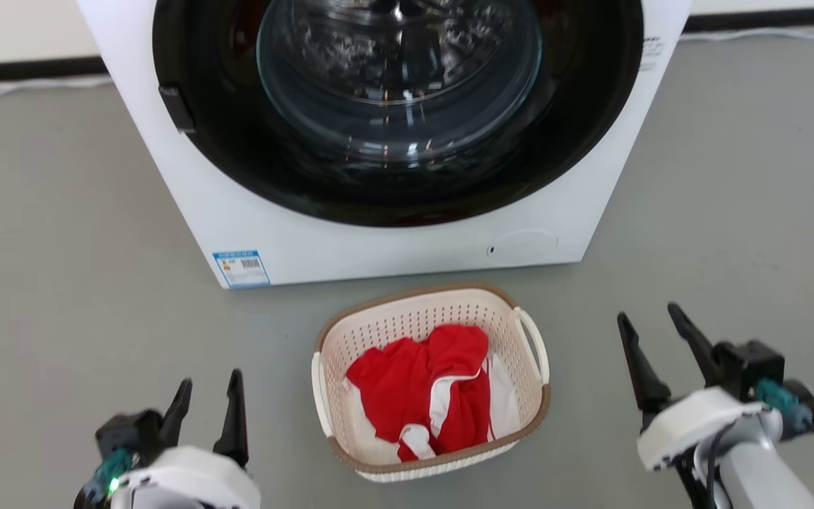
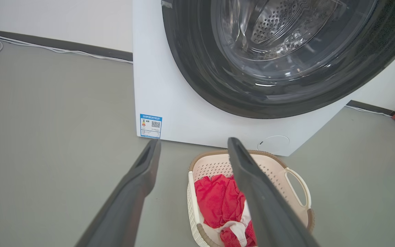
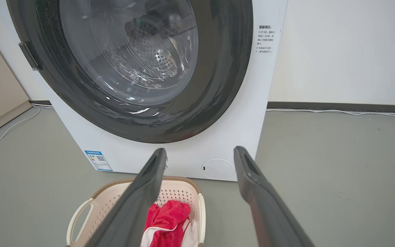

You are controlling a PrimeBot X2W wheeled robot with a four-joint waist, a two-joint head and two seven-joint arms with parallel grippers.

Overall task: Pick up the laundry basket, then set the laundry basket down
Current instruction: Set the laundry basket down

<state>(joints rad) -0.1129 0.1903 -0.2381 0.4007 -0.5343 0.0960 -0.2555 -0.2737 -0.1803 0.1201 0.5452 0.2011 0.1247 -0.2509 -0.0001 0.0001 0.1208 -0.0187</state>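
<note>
Head view, reading from your left: the left gripper [image 1: 210, 382] hangs high over the grey floor [image 1: 61, 283], its two dark fingers spread apart and holding nothing. It is well apart from the laundry basket [image 1: 414, 314], which sits on the floor between your arms, just in front of the washing machine [image 1: 393, 251]. The basket stands upright but a little askew, with a red and white garment [image 1: 428, 382] heaped inside. Its left handle [image 1: 316, 396] faces your left arm. Its right handle [image 1: 535, 346] faces the right gripper [image 1: 649, 314], which stands out to the far right, fingers likewise parted and empty.

Left wrist view puts the laundry basket [image 2: 279, 168] low and to the right of the left gripper [image 2: 194, 141]. Right wrist view puts the laundry basket [image 3: 110, 200] low and to the left of the right gripper [image 3: 200, 150].

You look to be at the approach, with the pickup not yet begun. Next, bring each gripper inward and down to its own handle. Allow for the skew: the right handle lies farther from you than the left. Close on both handles together and lift level, so the garment stays inside.
</note>
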